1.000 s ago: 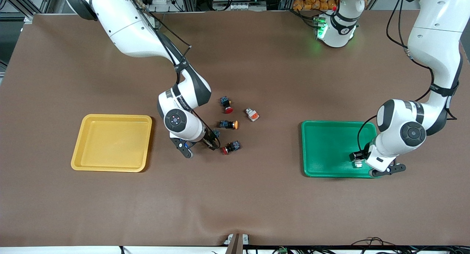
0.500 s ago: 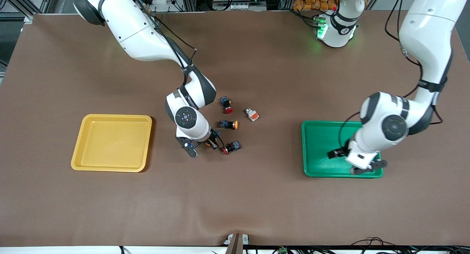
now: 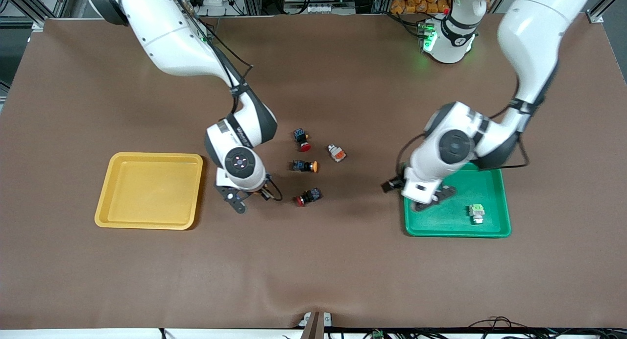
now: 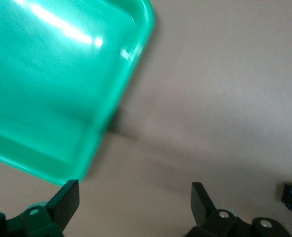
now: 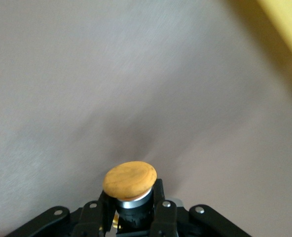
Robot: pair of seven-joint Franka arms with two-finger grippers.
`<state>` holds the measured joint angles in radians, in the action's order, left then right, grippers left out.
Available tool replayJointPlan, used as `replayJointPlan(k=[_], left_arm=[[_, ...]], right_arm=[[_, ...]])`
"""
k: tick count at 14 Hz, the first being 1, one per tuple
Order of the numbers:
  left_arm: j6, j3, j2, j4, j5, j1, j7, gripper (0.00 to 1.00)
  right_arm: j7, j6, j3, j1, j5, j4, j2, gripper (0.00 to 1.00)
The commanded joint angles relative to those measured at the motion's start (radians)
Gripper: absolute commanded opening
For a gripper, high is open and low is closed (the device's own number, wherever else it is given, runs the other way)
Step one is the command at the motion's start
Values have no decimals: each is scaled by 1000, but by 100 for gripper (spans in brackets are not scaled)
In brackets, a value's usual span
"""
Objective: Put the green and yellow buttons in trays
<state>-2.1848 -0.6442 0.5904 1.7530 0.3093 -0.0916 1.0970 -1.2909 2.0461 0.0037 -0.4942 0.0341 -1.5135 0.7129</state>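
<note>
My right gripper [image 5: 131,217] pinches yellow button [image 5: 130,178] by its black body beside yellow tray [image 3: 147,221]; light, rigid, slick cap. Left gripper [image 4: 133,200] wide open, empty, over green tray [image 4: 47,89] edge.

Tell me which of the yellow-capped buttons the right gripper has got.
The yellow-capped button clamped in the right gripper, lifted beside the yellow tray. The other yellow-capped one lies loose on the table among the red-capped buttons.

Green tray [image 4: 52,94] blurred, cut off
</note>
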Motion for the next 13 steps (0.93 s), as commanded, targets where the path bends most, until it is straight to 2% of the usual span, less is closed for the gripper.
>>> replayJointPlan(k=[1, 3, 5, 8, 11, 13], left_arm=[[-1, 1, 17, -4, 7, 61, 133, 100], [-50, 1, 37, -3, 11, 110, 210, 100], [-93, 3, 58, -7, 16, 150, 305, 100], [-141, 12, 86, -7, 16, 208, 398, 100], [-171, 35, 114, -4, 45, 239, 446, 100], [-203, 55, 137, -1, 66, 268, 542, 100]], right_arm=[[181, -143, 10, 90, 27, -33, -102, 0], [386, -187, 13, 187, 26, -95, -189, 0], [604, -172, 13, 271, 26, -206, -271, 0], [744, -156, 12, 388, 26, -273, -289, 0], [991, 0, 16, 529, 10, -394, -311, 0], [1003, 168, 15, 542, 10, -457, -294, 0]])
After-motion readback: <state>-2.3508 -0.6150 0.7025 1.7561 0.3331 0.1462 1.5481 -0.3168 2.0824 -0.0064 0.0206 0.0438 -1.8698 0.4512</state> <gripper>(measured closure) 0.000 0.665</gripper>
